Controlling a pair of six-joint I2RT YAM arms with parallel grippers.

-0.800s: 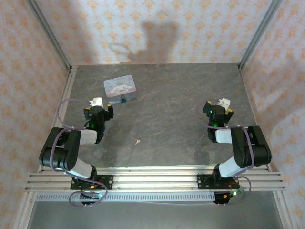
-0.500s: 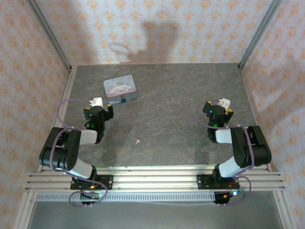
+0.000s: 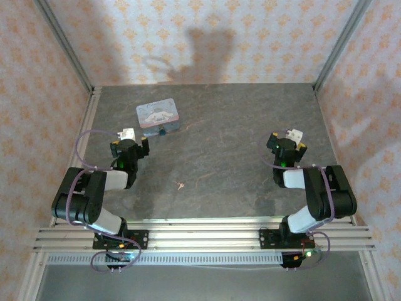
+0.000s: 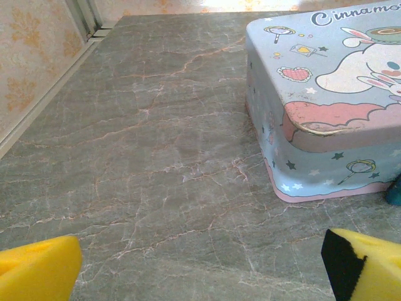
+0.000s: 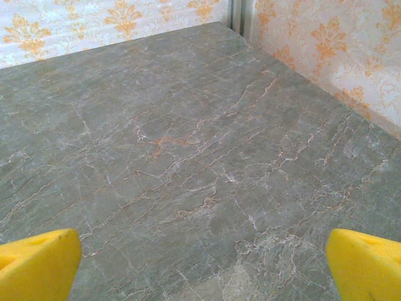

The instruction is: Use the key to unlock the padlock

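Observation:
The padlock (image 3: 162,132) is a tiny dark bluish thing lying against the near side of the pale blue cartoon tin (image 3: 158,116). A teal sliver of the padlock (image 4: 395,191) shows at the foot of the tin's near side in the left wrist view. The key (image 3: 180,185) is a small pale pinkish piece lying on the slab between the two arms, nearer the front edge. My left gripper (image 3: 130,143) sits just short of the tin, open, with bare slab between its yellow fingertips (image 4: 37,269). My right gripper (image 3: 286,142) is open over bare slab at the right, far from both objects.
The tin (image 4: 326,94) stands close ahead and to the right of the left gripper. The grey marble tabletop (image 3: 238,125) is bounded by patterned walls with metal corner posts (image 3: 66,47). The right wall (image 5: 326,56) is near the right gripper.

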